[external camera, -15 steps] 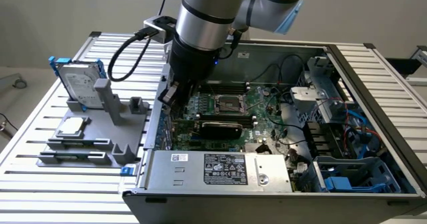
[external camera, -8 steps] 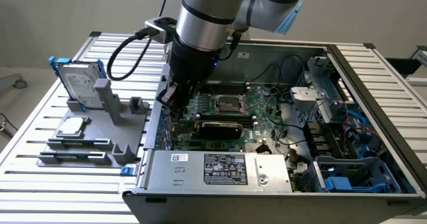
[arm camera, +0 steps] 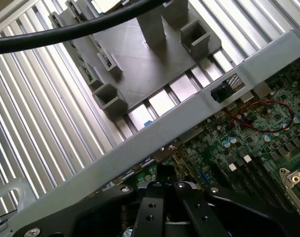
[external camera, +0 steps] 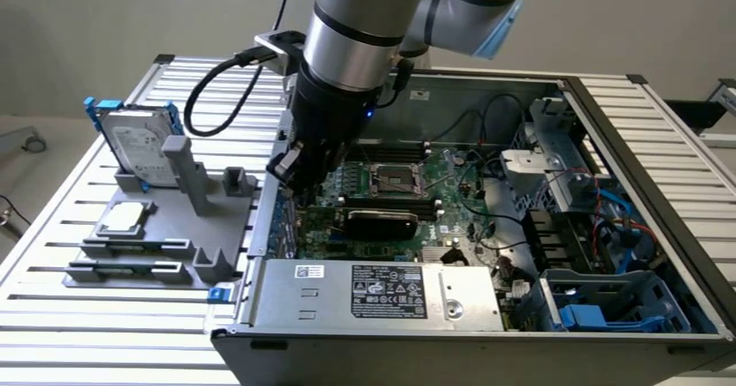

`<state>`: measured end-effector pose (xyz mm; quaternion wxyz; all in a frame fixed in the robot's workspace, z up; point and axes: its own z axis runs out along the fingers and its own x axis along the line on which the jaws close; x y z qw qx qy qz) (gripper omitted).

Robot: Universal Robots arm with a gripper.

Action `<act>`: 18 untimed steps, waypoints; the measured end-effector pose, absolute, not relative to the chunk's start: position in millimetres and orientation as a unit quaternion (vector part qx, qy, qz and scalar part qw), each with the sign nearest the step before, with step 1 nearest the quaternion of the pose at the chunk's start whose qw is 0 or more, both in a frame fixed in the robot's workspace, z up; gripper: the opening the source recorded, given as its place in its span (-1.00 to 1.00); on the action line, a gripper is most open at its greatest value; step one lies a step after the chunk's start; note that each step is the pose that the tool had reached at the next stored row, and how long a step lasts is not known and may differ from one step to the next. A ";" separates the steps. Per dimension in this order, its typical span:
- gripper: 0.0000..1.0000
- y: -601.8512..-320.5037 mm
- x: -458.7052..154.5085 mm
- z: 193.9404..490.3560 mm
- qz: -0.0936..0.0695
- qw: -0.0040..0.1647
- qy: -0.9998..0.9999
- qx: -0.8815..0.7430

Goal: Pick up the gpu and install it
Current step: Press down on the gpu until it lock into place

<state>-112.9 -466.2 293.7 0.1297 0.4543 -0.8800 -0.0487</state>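
In the exterior view, you can see your arm reaching down into the open computer case point(external camera: 601, 127) that lies on the bench point(external camera: 58, 317). Your hand point(external camera: 302, 189) is low inside, near the case wall on the exterior view's left, over the green board point(external camera: 454, 188). The hand is clenched tight. The gpu point(external camera: 380, 222) is in the case too, down on the green board, with its black side showing, just beside your hand. The hand is not pinching it. A silver box with a label point(external camera: 380, 291) sits close to the gpu. Out on the bench there is a gray holder point(external camera: 150, 261) with a silver hard drive point(external camera: 136, 145) in a blue frame and a small square chip point(external camera: 124, 218). In the wrist view, your hand point(arm camera: 165, 173) has its two fingers pressed together right over the green board point(arm camera: 248, 148), close to the case wall point(arm camera: 189, 118). A thin red wire point(arm camera: 258, 116) curls on the board. Past the wall you see the gray holder point(arm camera: 140, 64) on the striped bench point(arm camera: 36, 108), and a black cable point(arm camera: 66, 29) crosses in front.
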 end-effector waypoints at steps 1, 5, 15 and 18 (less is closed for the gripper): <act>-0.79 -466.2 -112.9 293.4 -0.049 0.130 -0.882 0.450; -0.79 -466.2 -112.8 292.7 -0.048 0.132 -0.889 0.435; -0.79 -466.4 -112.7 292.3 -0.050 0.139 -0.906 0.397; -0.79 -466.8 -112.0 292.5 -0.047 0.144 -0.906 0.395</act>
